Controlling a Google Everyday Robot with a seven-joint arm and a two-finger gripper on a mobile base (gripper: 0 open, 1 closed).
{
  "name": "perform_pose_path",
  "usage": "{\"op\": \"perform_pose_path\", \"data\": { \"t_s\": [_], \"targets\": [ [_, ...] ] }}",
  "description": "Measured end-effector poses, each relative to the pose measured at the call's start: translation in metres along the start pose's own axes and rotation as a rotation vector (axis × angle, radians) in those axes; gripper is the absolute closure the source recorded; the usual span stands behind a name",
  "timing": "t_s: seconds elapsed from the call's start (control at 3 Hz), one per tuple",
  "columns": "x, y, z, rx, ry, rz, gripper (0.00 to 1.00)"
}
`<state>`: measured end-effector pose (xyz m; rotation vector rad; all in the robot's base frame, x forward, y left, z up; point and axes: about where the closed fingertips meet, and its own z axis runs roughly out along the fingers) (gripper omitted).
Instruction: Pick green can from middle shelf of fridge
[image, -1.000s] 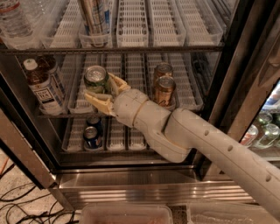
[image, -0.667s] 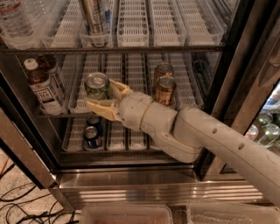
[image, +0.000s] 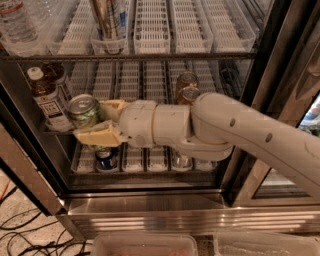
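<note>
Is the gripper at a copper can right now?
No: the gripper is at the green can at the middle shelf, with the copper cans farther right.

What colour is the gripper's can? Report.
The green can: green-white pattern, silver top, in the gripper, middle shelf. Camera view.

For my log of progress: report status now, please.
Tan two-finger gripper closed around small green patterned can, at front of middle wire shelf. White-capped brown bottle close beside it.
</note>
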<state>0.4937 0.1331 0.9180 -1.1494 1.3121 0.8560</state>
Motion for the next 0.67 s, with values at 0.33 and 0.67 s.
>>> {"op": "perform_pose_path", "data": {
  "t_s": [0.33,0.67],
  "targets": [
    [0.001,0.011,-0.007,-0.134,0.091,0.050,1.00],
    [0.011,0.019,-0.021,-0.183,0.117,0.146,1.00]
  ]
}}
